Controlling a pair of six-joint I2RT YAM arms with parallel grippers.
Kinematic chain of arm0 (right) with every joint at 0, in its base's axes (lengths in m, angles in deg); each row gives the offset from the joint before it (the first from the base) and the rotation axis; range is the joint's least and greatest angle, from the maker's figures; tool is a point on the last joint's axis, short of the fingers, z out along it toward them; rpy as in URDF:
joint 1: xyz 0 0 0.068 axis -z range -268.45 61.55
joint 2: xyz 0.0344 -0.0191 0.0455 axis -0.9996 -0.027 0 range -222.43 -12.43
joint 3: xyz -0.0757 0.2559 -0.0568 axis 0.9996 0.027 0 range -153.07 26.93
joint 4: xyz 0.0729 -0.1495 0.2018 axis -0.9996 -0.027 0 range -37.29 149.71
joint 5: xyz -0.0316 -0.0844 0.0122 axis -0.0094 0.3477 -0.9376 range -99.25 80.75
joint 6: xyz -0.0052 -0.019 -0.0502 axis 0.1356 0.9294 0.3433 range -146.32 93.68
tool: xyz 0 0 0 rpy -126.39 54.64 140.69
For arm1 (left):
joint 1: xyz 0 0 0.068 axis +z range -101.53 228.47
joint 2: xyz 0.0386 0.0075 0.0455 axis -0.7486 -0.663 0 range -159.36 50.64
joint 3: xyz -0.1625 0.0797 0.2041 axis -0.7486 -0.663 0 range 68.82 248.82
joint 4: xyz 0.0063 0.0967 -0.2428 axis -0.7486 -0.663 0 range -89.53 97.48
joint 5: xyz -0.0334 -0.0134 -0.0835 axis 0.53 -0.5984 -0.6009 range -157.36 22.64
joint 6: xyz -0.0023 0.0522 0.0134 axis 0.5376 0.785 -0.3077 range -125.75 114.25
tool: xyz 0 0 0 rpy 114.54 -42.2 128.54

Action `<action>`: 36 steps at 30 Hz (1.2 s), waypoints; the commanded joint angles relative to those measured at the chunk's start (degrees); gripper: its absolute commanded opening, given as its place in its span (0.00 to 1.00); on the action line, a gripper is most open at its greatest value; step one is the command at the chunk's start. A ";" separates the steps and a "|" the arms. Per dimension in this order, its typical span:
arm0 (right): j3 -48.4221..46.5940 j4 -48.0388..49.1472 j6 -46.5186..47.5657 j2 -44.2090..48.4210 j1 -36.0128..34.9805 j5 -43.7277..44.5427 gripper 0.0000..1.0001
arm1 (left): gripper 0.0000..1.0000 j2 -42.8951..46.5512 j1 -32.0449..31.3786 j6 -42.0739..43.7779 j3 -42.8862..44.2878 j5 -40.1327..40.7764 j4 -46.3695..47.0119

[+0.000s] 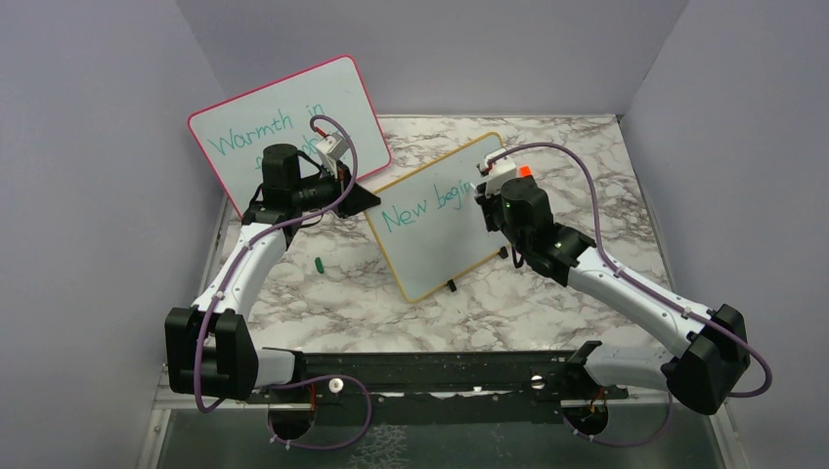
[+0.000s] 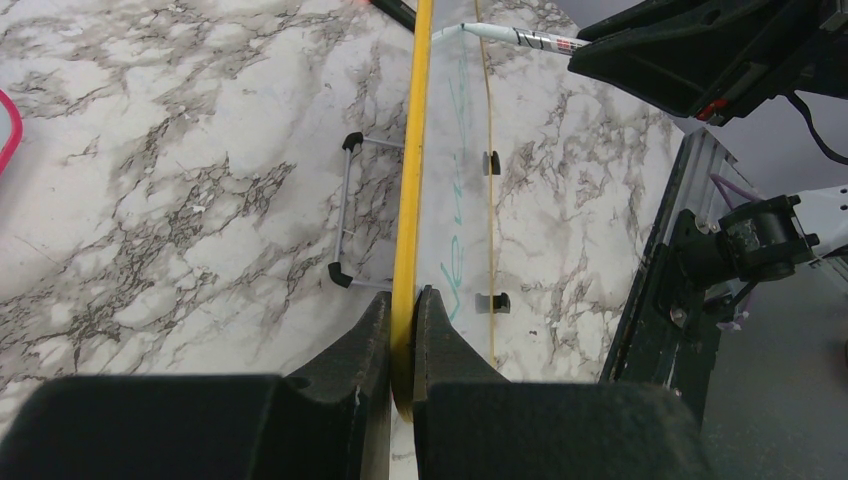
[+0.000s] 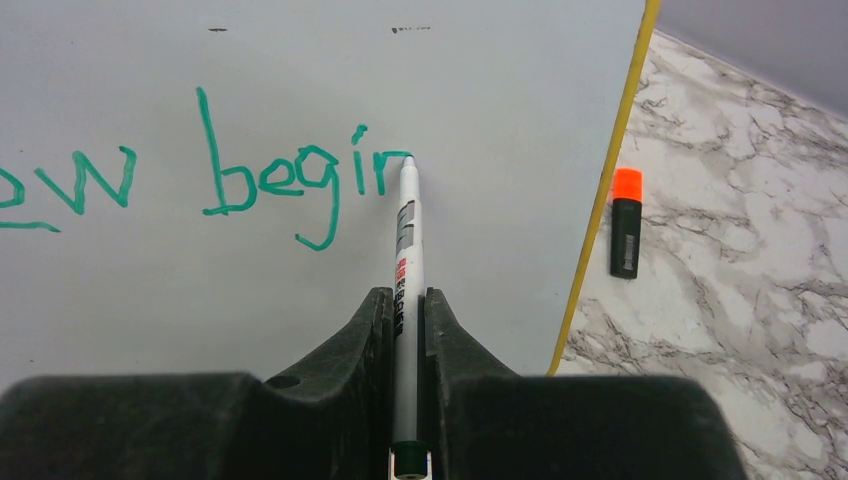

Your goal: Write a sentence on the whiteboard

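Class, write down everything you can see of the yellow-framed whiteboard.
The whiteboard is a white rectangular panel in a rounded yellow-orange frame, standing tilted on black feet on the marble table. Teal handwriting reads "New begi" plus an unfinished stroke. The left tool is shut on its frame edge; the marker held in the right tool touches its face at the last stroke.

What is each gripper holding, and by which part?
The left gripper clamps the whiteboard by its yellow frame edge. The right gripper holds the marker by the rear half of its barrel, tip on the board.
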 commanded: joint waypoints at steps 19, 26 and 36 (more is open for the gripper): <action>1.34 -1.67 -2.41 2.87 0.43 1.65 0.00 | 0.00 -1.39 -0.25 4.90 -0.66 5.07 -3.75; 0.81 1.14 -1.35 2.84 0.48 2.73 0.00 | 0.00 -1.28 -0.31 4.90 -0.66 5.26 -3.75; -0.72 2.80 -0.52 0.60 0.82 1.44 0.00 | 0.00 -1.26 -0.26 4.99 -0.66 5.15 -3.75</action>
